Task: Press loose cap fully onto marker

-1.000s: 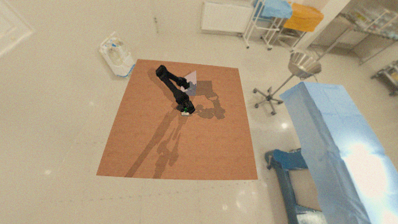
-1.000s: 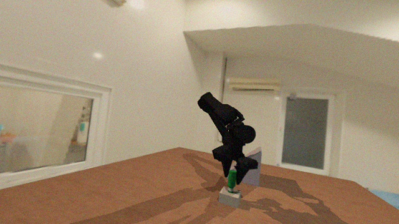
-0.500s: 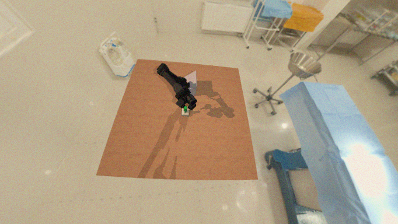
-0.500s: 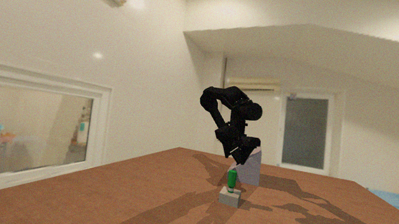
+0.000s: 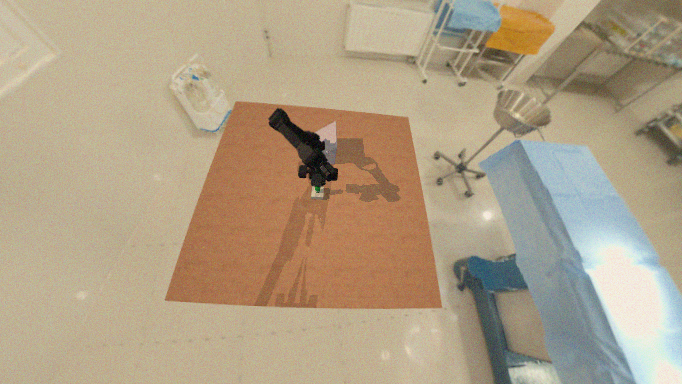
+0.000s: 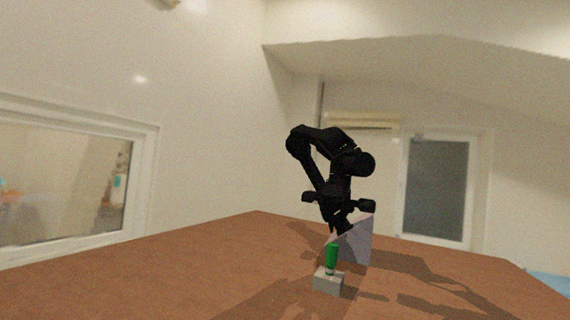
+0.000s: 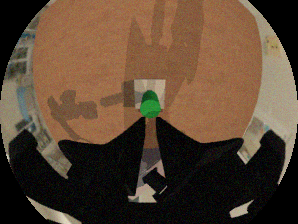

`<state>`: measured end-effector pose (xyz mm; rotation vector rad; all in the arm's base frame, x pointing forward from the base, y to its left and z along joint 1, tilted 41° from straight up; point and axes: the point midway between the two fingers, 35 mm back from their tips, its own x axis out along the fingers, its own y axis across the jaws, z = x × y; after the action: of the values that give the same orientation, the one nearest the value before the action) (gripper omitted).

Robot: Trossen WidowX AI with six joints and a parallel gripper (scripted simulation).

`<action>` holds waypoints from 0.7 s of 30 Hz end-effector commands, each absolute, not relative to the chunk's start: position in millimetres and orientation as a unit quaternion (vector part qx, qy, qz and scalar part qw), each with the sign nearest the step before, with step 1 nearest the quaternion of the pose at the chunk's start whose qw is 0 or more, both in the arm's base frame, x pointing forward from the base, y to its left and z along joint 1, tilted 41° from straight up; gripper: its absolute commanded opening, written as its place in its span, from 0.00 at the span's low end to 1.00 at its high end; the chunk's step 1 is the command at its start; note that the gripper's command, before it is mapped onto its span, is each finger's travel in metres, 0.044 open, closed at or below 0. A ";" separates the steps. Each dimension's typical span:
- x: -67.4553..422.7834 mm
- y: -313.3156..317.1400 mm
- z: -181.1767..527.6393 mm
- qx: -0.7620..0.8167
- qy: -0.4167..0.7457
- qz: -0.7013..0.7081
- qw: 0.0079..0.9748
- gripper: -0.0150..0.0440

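Pincer (image 6: pixel 341 226) hangs closed and empty, above and slightly behind the green cap (image 6: pixel 332 253), which sits on the marker in the holder block (image 6: pixel 328 280) on the desk (image 6: pixel 155 274). Retreat should go straight up and away, with no sideways brush against the cap.

A small grey square holder block (image 6: pixel 328 281) sits on the wooden brown bench (image 6: pixel 155 274), just right of centre in the exterior view. A green capped marker (image 6: pixel 331 257) stands upright in it. Directly behind the block stands a pale grey wedge-shaped pedestal (image 6: pixel 357 245). The black arm's hand (image 6: pixel 341 226) hangs above the marker, apart from it.
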<state>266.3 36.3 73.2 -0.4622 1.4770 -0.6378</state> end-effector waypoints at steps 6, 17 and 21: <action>266.8 36.3 74.4 -0.210 0.655 -0.277 0.671 0.25; 266.8 29.4 66.4 -0.210 0.655 -0.277 0.671 0.25; 266.8 25.7 62.1 -0.210 0.655 -0.277 0.671 0.25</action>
<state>266.6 28.0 63.7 -0.4686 1.4806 -0.6273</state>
